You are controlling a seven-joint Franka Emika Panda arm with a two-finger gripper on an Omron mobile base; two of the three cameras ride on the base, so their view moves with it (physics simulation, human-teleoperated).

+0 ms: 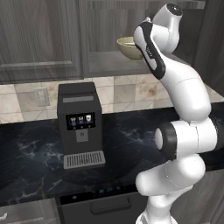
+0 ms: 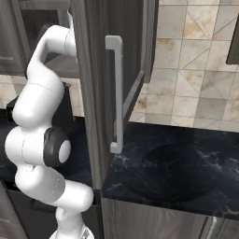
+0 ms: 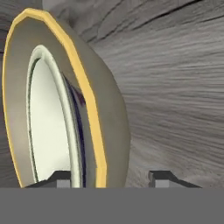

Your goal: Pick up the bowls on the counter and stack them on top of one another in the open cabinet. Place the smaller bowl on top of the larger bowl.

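The larger bowl (image 1: 127, 49), tan-yellow, stands on the shelf of the open cabinet (image 1: 105, 64), partly behind my arm. In the hand view it looks tipped on its side, with its yellow rim and olive wall (image 3: 109, 122) close to the camera. The smaller bowl (image 3: 48, 118), pale cream-green, is nested inside it. My gripper (image 3: 111, 181) straddles both bowls' rims: one fingertip (image 3: 59, 178) is inside the smaller bowl and the other (image 3: 164, 178) stands clear of the larger bowl's outer wall, with a gap between them. The jaws are open and hold nothing.
A black coffee machine (image 1: 81, 124) stands on the black marble counter (image 1: 30, 151) below the cabinet. The opened cabinet door with its long handle (image 2: 115, 93) hangs just right of my arm. A wall outlet (image 1: 42, 97) is in the tiled backsplash. More bare counter (image 2: 177, 168) lies to the right.
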